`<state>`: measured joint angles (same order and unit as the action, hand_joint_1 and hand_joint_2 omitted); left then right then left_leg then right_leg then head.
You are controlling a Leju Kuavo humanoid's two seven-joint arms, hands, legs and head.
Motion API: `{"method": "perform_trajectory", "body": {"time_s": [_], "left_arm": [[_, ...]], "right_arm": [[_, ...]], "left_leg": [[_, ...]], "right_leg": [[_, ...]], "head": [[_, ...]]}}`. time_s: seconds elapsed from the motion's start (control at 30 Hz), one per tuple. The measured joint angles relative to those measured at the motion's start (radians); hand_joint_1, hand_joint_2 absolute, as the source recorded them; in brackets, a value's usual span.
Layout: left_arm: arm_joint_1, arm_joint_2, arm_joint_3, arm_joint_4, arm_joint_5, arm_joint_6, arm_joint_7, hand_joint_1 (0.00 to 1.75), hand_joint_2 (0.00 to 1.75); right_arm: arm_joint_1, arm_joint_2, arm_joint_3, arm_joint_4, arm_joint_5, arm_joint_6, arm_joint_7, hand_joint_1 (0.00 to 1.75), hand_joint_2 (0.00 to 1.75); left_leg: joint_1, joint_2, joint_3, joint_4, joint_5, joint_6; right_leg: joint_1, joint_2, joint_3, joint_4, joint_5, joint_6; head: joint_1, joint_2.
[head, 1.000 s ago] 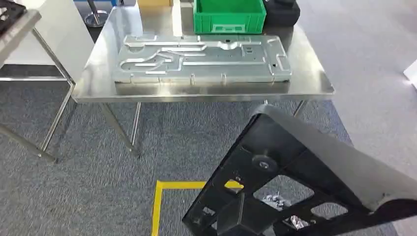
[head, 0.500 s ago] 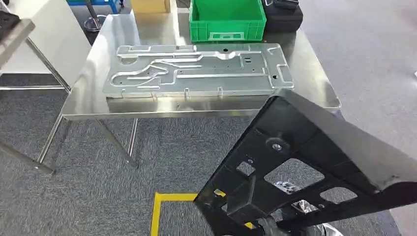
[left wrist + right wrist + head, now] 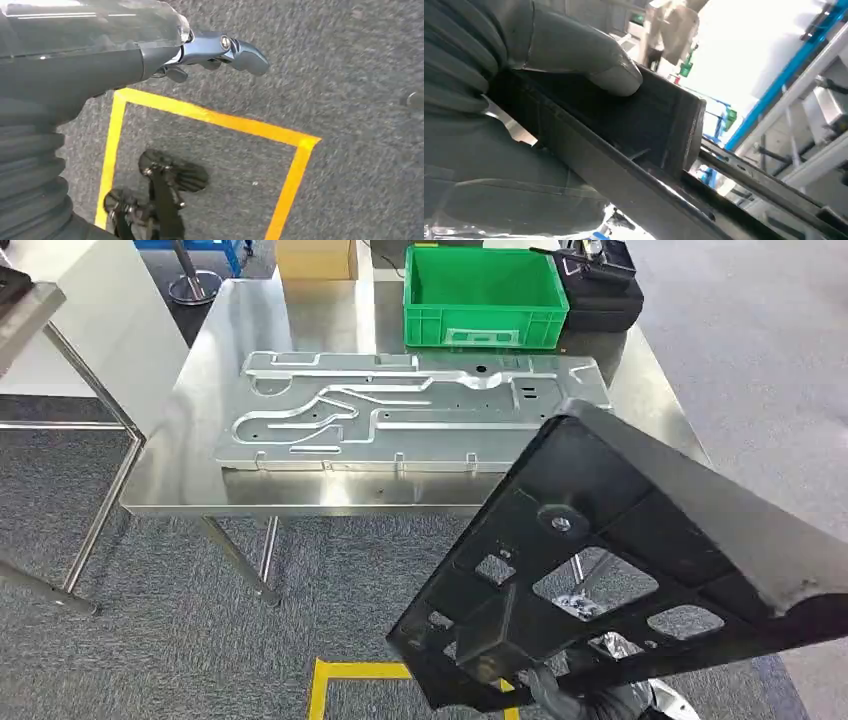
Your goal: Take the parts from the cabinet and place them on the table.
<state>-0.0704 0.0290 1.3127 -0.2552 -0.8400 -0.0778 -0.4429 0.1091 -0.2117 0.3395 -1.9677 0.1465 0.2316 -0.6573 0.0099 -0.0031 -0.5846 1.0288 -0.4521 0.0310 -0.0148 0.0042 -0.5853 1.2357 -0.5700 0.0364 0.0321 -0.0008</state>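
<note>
The black part (image 3: 640, 570) is grasped by the right hand (image 3: 524, 90), tilted just short of the tabletop (image 3: 170, 480); the left hand (image 3: 200, 52) hangs released.

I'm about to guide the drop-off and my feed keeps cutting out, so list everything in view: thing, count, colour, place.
Black part: 1, black, tilted in the air in front of the table's near right corner, held by the right hand.
Table: 1, shiny steel, ahead of the robot.
Metal plate: 1, silver, flat across the table's middle.
Green bin: 1, green, on the table's far side.
Black case: 1, black, right of the bin.
Cardboard box: 1, tan, beyond the table's far edge.
Yellow tape: 1 square outline, yellow, on the grey carpet.
Second table: 1, steel, at the left.
Left hand: 1, dark, above the tape, holding nothing.
Right hand: 1, grey, thumb pressed on the black part.
</note>
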Motion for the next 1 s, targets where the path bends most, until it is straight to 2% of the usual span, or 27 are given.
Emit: {"method": "perform_trajectory", "body": {"time_s": [0.07, 0.1, 0.13, 0.17, 0.2, 0.23, 0.27, 0.3, 0.33, 0.37, 0.4, 0.43, 0.47, 0.5, 0.53, 0.57, 0.6, 0.63, 0.67, 0.73, 0.77, 0.8, 0.83, 0.87, 0.93, 0.97, 1.0], "left_arm": [[0.000, 0.000, 0.000, 0.000, -0.001, 0.000, 0.000, 0.00, 1.75], [0.001, 0.000, 0.000, 0.000, -0.001, 0.001, 0.000, 0.00, 1.75], [0.002, 0.000, 0.000, 0.000, -0.001, 0.002, 0.000, 0.00, 1.75], [0.003, 0.000, 0.000, 0.000, -0.001, 0.002, 0.000, 0.00, 1.75], [0.002, 0.000, 0.000, 0.000, -0.001, 0.002, 0.000, 0.00, 1.75], [0.003, -0.001, 0.000, 0.000, -0.001, 0.002, 0.000, 0.00, 1.75], [0.003, -0.008, 0.001, 0.000, -0.002, 0.002, 0.000, 0.00, 1.75], [0.002, -0.007, 0.001, 0.000, -0.001, 0.002, -0.001, 0.00, 1.75], [0.003, -0.007, 0.001, 0.000, -0.001, 0.002, -0.002, 0.00, 1.75], [0.005, -0.007, 0.002, 0.000, -0.001, 0.003, -0.002, 0.00, 1.75], [0.004, -0.005, 0.003, -0.001, 0.000, 0.003, -0.003, 0.00, 1.75], [0.004, -0.006, 0.003, -0.001, 0.002, 0.004, -0.006, 0.00, 1.75], [0.002, -0.007, 0.006, -0.001, 0.002, 0.003, -0.010, 0.00, 1.75], [0.001, -0.007, 0.008, -0.001, 0.003, 0.003, -0.012, 0.00, 1.75], [0.002, -0.006, 0.009, -0.001, 0.003, 0.004, -0.014, 0.00, 1.75], [0.004, -0.006, 0.009, -0.001, 0.001, 0.005, -0.014, 0.00, 1.75], [0.007, -0.006, 0.009, -0.001, -0.003, 0.005, -0.015, 0.00, 1.75], [0.007, -0.006, 0.009, -0.001, -0.010, 0.006, -0.014, 0.00, 1.75], [0.004, -0.005, 0.009, -0.001, -0.011, 0.006, -0.014, 0.00, 1.75], [-0.006, -0.002, 0.008, -0.001, -0.015, 0.005, -0.015, 0.00, 1.75], [-0.004, -0.002, 0.008, -0.001, -0.015, 0.002, -0.017, 0.00, 1.75], [-0.003, 0.002, 0.008, -0.001, -0.016, -0.003, -0.018, 0.00, 1.75], [0.004, 0.006, 0.008, -0.001, -0.017, -0.007, -0.022, 0.00, 1.75], [0.009, 0.008, 0.009, -0.001, -0.019, -0.010, -0.026, 0.00, 1.75], [0.004, 0.011, 0.009, -0.001, -0.021, -0.018, -0.031, 0.00, 1.75], [-0.001, 0.015, 0.008, -0.001, -0.024, -0.022, -0.033, 0.00, 1.75], [-0.004, 0.018, 0.008, -0.001, -0.029, -0.023, -0.034, 0.00, 1.75]], "right_arm": [[-0.001, 0.004, 0.000, 0.007, 0.003, -0.002, -0.009, 1.75, 1.75], [-0.001, 0.004, 0.000, 0.011, 0.003, -0.003, -0.016, 1.75, 1.75], [-0.002, 0.005, -0.001, 0.013, 0.003, -0.003, -0.019, 1.75, 1.75], [-0.002, 0.005, -0.002, 0.014, 0.003, -0.006, -0.021, 1.75, 1.75], [-0.002, 0.005, -0.003, 0.014, 0.003, -0.010, -0.028, 1.75, 1.75], [-0.002, 0.005, -0.007, 0.014, 0.005, -0.018, -0.035, 1.75, 1.75], [0.001, 0.005, -0.011, 0.015, 0.011, -0.025, -0.036, 1.75, 1.75], [0.002, 0.006, -0.013, 0.012, 0.021, -0.039, -0.035, 1.75, 1.75], [0.007, 0.007, -0.018, 0.005, 0.032, -0.056, -0.035, 1.75, 1.75], [0.011, 0.009, -0.021, -0.005, 0.047, -0.079, -0.036, 1.75, 1.75], [0.015, 0.010, -0.023, -0.017, 0.062, -0.109, -0.036, 1.75, 1.75], [0.019, 0.010, -0.023, -0.031, 0.070, -0.143, -0.036, 1.75, 1.75], [0.019, 0.010, -0.024, -0.044, 0.076, -0.183, -0.037, 1.75, 1.75], [0.018, 0.009, -0.026, -0.056, 0.085, -0.235, -0.037, 1.75, 1.75], [0.012, 0.006, -0.031, -0.059, 0.087, -0.274, -0.034, 1.75, 1.75], [-0.007, 0.003, -0.040, -0.059, 0.087, -0.303, -0.019, 1.75, 1.75], [-0.043, -0.003, -0.052, -0.053, 0.083, -0.321, 0.010, 1.75, 1.75], [-0.101, -0.014, -0.070, -0.032, 0.066, -0.330, 0.049, 1.75, 1.75], [-0.159, -0.024, -0.089, -0.005, 0.043, -0.329, 0.075, 1.75, 1.75], [-0.203, -0.060, -0.160, 0.038, -0.039, -0.297, 0.056, 1.75, 1.75], [-0.204, -0.086, -0.212, 0.054, -0.088, -0.254, 0.022, 1.75, 1.75], [-0.211, -0.114, -0.271, 0.078, -0.115, -0.199, -0.004, 1.75, 1.75], [-0.237, -0.133, -0.334, 0.107, -0.116, -0.150, -0.011, 1.75, 1.75], [-0.269, -0.149, -0.389, 0.133, -0.096, -0.135, 0.005, 1.75, 1.75], [-0.337, -0.190, -0.454, 0.192, -0.017, -0.145, 0.056, 1.75, 1.75], [-0.377, -0.212, -0.474, 0.225, 0.027, -0.153, 0.078, 1.75, 1.75], [-0.423, -0.234, -0.488, 0.263, 0.074, -0.169, 0.104, 1.75, 1.75]], "left_leg": [[-0.003, -0.004, 0.019, 0.000, -0.020, 0.003], [-0.004, -0.006, 0.032, 0.000, -0.030, 0.003], [-0.006, -0.008, 0.048, 0.000, -0.042, 0.003], [-0.009, -0.010, 0.064, 0.000, -0.054, 0.002], [-0.011, -0.010, 0.082, -0.001, -0.066, 0.001], [-0.012, -0.010, 0.089, -0.004, -0.079, 0.000], [-0.016, -0.010, 0.110, 0.003, -0.088, -0.005], [-0.015, -0.014, 0.105, -0.004, -0.096, -0.013], [-0.014, -0.014, 0.112, -0.014, -0.099, -0.018], [-0.016, -0.013, 0.121, 0.001, -0.085, -0.023], [-0.021, -0.014, 0.125, 0.003, -0.082, -0.030], [-0.017, -0.011, 0.117, 0.028, -0.082, -0.031], [-0.016, -0.008, 0.090, 0.082, -0.083, -0.038], [-0.013, -0.008, 0.044, 0.151, -0.103, -0.046], [-0.009, -0.006, -0.003, 0.216, -0.142, -0.052], [-0.006, -0.005, -0.042, 0.261, -0.182, -0.057], [-0.002, -0.005, -0.070, 0.280, -0.203, -0.062], [0.003, -0.004, -0.083, 0.261, -0.188, -0.068], [0.007, -0.004, -0.077, 0.206, -0.139, -0.072], [0.015, -0.002, -0.038, 0.044, 0.008, -0.081], [0.019, 0.000, -0.040, -0.003, 0.037, -0.083], [0.011, -0.002, -0.041, 0.002, 0.008, -0.057], [0.011, -0.003, -0.043, 0.006, 0.034, -0.043], [0.007, -0.003, -0.045, 0.008, 0.033, -0.036], [0.010, -0.001, -0.040, 0.000, 0.038, -0.021], [0.009, -0.001, -0.039, 0.000, 0.036, -0.015], [0.008, -0.002, -0.039, 0.000, 0.034, -0.009]], "right_leg": [[0.000, 0.000, -0.086, 0.084, -0.073, 0.005], [0.001, 0.000, -0.109, 0.084, -0.082, 0.002], [0.002, 0.000, -0.114, 0.053, -0.063, -0.002], [0.004, 0.000, -0.106, -0.002, -0.022, -0.007], [0.010, 0.000, -0.090, -0.074, 0.040, -0.016], [0.018, -0.002, -0.075, -0.155, 0.134, -0.036], [0.027, 0.001, -0.083, -0.170, 0.160, -0.046], [0.029, 0.004, -0.076, -0.178, 0.138, -0.050], [0.029, 0.003, -0.071, -0.178, 0.154, -0.054], [0.029, 0.004, -0.060, -0.192, 0.150, -0.058], [0.019, 0.005, -0.043, -0.206, 0.149, -0.061], [0.015, 0.002, -0.020, -0.221, 0.150, -0.063], [0.013, 0.001, -0.007, -0.231, 0.146, -0.069], [0.012, 0.000, 0.000, -0.234, 0.141, -0.071], [0.011, 0.000, 0.006, -0.234, 0.134, -0.071], [0.009, 0.001, 0.011, -0.234, 0.127, -0.071], [0.008, 0.006, 0.017, -0.234, 0.122, -0.069], [0.005, 0.013, 0.025, -0.234, 0.117, -0.065], [0.001, 0.019, 0.034, -0.234, 0.110, -0.059], [-0.003, 0.015, 0.055, -0.232, 0.093, -0.042], [0.002, 0.008, 0.059, -0.223, 0.084, -0.034], [0.004, 0.006, 0.051, -0.223, 0.080, -0.029], [0.006, 0.006, 0.048, -0.220, 0.076, -0.021], [0.002, 0.007, 0.048, -0.220, 0.076, -0.017], [-0.006, 0.006, 0.049, -0.214, 0.063, -0.004], [-0.007, 0.001, 0.035, -0.180, 0.043, -0.001], [-0.006, 0.001, -0.002, -0.112, 0.008, 0.002]], "head": [[0.000, 0.000], [0.000, 0.000], [0.000, 0.000], [0.000, 0.000], [0.000, 0.000], [0.000, 0.000], [-0.002, 0.000], [-0.003, 0.000], [-0.004, 0.000], [-0.004, 0.000], [-0.005, 0.000], [-0.004, 0.000], [-0.008, 0.000], [-0.008, 0.000], [-0.009, 0.000], [-0.008, 0.000], [-0.009, 0.000], [-0.009, 0.000], [-0.008, 0.000], [-0.008, 0.000], [-0.012, 0.000], [-0.011, 0.000], [-0.008, 0.000], [-0.009, 0.000], [-0.009, 0.000], [-0.007, 0.000], [-0.006, 0.000]]}}
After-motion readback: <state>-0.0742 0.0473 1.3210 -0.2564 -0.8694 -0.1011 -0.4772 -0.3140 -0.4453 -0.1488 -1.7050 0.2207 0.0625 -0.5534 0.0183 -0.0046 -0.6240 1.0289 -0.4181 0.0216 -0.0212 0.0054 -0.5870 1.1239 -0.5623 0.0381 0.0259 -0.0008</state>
